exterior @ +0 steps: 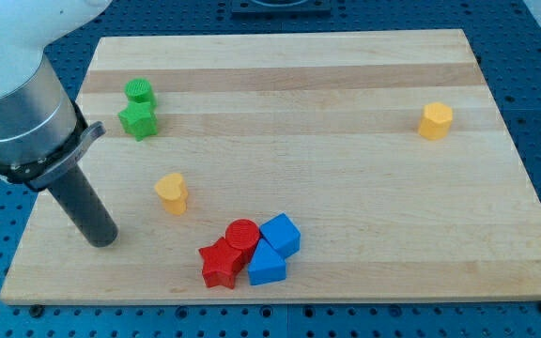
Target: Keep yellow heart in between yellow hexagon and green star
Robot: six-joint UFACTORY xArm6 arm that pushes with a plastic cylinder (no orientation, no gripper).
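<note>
One rod upright, my tip [102,238] left of yellow heart [171,192]

The yellow heart [171,192] sits upright at the board's lower left, well below and slightly right of the green star [139,120] near the upper left edge, while the yellow hexagon [435,121] stands far off at the view's right.
</note>
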